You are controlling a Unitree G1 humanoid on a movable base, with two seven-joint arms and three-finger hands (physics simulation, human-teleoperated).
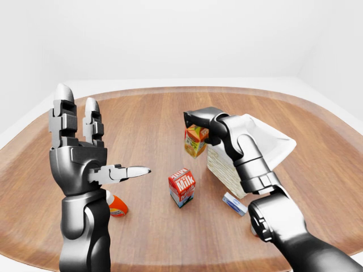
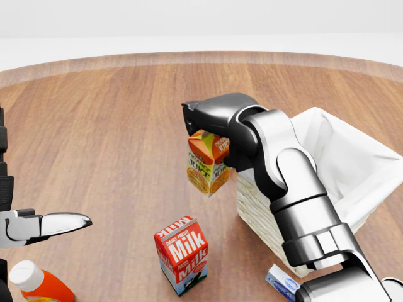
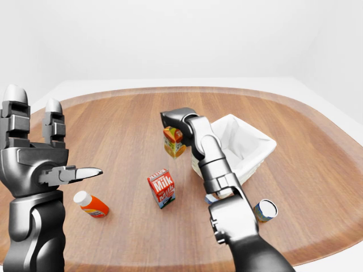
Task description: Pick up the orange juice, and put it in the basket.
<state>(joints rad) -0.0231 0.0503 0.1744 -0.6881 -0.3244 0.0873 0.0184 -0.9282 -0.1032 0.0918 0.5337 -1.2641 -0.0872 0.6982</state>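
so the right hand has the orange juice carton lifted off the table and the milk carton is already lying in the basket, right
Not quite. The milk carton is not in the basket; the head view shows it standing on the table, left of the basket. The rest holds: the right hand has the orange juice carton lifted.

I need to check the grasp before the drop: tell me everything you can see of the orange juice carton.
The orange juice carton is a small gable-topped box, orange on top, with green lettering and orange-fruit pictures on pale sides. It hangs tilted, clear of the wooden table, gripped at its top by the right hand. It sits just left of the basket in the head view, not yet over it, above the milk carton.
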